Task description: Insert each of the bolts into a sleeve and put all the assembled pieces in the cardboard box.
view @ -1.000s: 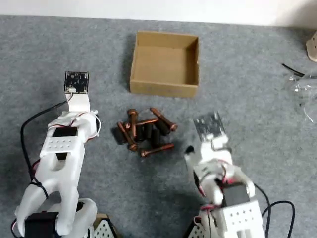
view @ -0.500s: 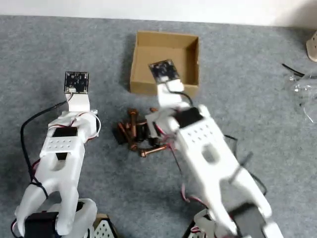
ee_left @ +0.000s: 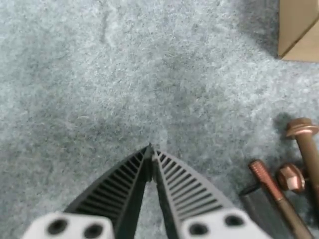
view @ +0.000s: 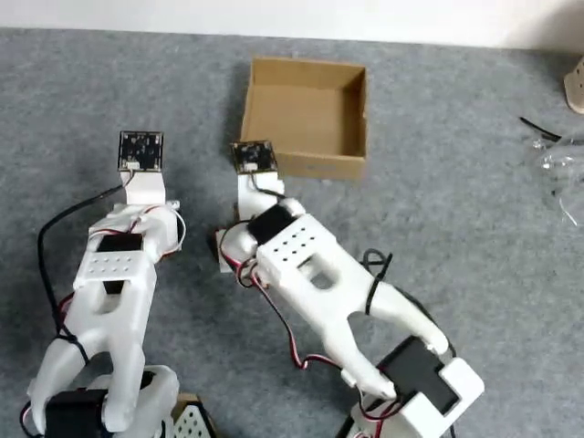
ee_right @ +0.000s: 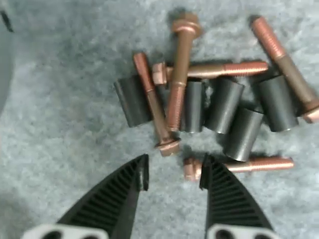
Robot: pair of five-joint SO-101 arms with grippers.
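Several copper bolts (ee_right: 179,74) and dark sleeves (ee_right: 224,104) lie in a loose pile on the grey carpet. My right gripper (ee_right: 174,172) hovers open just short of the pile. One bolt's head (ee_right: 169,146) lies ahead of the gap, and another bolt (ee_right: 239,164) lies by one fingertip. In the high view my right arm (view: 292,255) covers most of the pile, leaving one sleeve (view: 222,248) visible. The cardboard box (view: 310,166) stands just beyond the pile with nothing in it. My left gripper (ee_left: 150,150) is shut over bare carpet beside the pile, with bolts (ee_left: 301,149) off to one side.
A corner of the box (ee_left: 299,30) shows in the left wrist view. A clear plastic object (view: 557,155) and a dark cable lie at the far right of the table. Bare carpet lies to the left of my left arm (view: 114,274).
My right arm swung from the near right, across toward the box, and now leans over the pile, hiding most of it. My left arm has not moved.
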